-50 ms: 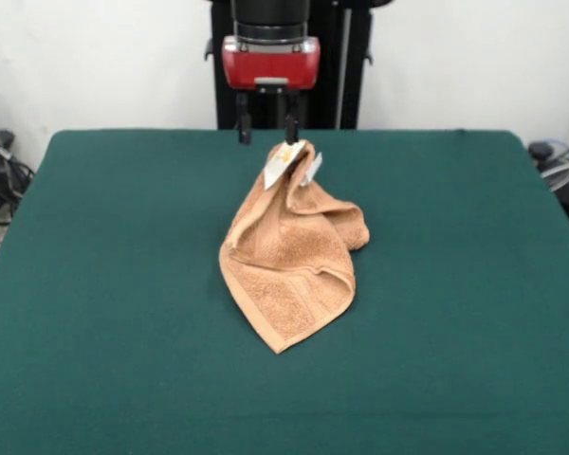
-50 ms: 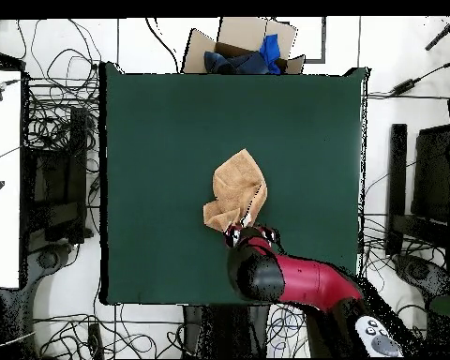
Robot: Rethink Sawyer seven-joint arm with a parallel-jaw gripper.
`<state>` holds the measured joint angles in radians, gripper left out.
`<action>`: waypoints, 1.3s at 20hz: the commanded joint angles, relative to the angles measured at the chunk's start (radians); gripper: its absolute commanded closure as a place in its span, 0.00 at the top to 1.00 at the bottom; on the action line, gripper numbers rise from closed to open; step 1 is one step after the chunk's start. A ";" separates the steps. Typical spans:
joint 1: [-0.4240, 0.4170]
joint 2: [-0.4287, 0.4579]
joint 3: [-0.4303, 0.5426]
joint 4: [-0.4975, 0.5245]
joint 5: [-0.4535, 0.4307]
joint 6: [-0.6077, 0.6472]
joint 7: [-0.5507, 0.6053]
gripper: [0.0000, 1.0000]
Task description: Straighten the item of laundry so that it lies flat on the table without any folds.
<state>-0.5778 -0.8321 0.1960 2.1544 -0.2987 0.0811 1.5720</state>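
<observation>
The item of laundry (image 1: 289, 265), a tan terry towel, lies crumpled and folded over itself near the middle of the green table (image 1: 104, 284). One corner with a white tag (image 1: 283, 163) stands up in a peak. My gripper (image 1: 267, 133) hangs just above that peak with its two black fingers (image 1: 244, 128) apart, so it is open. The raised corner touches the right-hand finger in the front view. From overhead the towel (image 2: 238, 187) lies just beyond the gripper (image 2: 252, 232), and the red arm (image 2: 294, 278) covers its near edge.
Beyond the table's (image 2: 154, 141) far edge in the overhead view sits a cardboard box (image 2: 238, 52) holding blue cloth. Cables and dark equipment (image 2: 55, 178) crowd the floor on both sides of the table.
</observation>
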 commanded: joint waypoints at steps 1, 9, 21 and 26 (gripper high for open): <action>0.114 0.007 -0.057 0.014 -0.062 -0.012 0.118 1.00; 0.319 0.036 -0.228 -0.042 -0.003 -0.026 0.205 1.00; 0.335 0.064 -0.220 -0.001 0.017 -0.071 0.209 1.00; 0.262 0.059 -0.162 0.020 -0.002 -0.071 0.183 1.00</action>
<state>-0.2829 -0.8181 -0.0007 2.1504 -0.3104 0.0635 1.5720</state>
